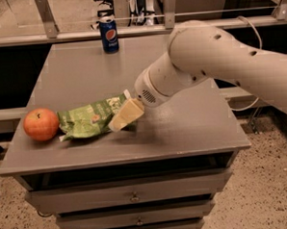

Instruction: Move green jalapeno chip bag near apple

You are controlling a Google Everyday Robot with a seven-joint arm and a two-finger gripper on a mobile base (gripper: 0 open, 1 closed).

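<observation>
The green jalapeno chip bag (88, 120) lies crinkled on the grey table top (182, 124), near the front left. Its left end touches the red-orange apple (41, 124), which sits at the table's left front edge. My gripper (125, 115) reaches in from the right on the thick white arm (213, 60). It is low over the table and open over the bag's right end, which is slightly raised. The cream-coloured fingers (129, 112) cover part of that end.
A blue soda can (109, 34) stands upright at the back of the table, left of centre. The table is a drawer cabinet with several drawers (133, 196) below. A rail and metal posts run behind it.
</observation>
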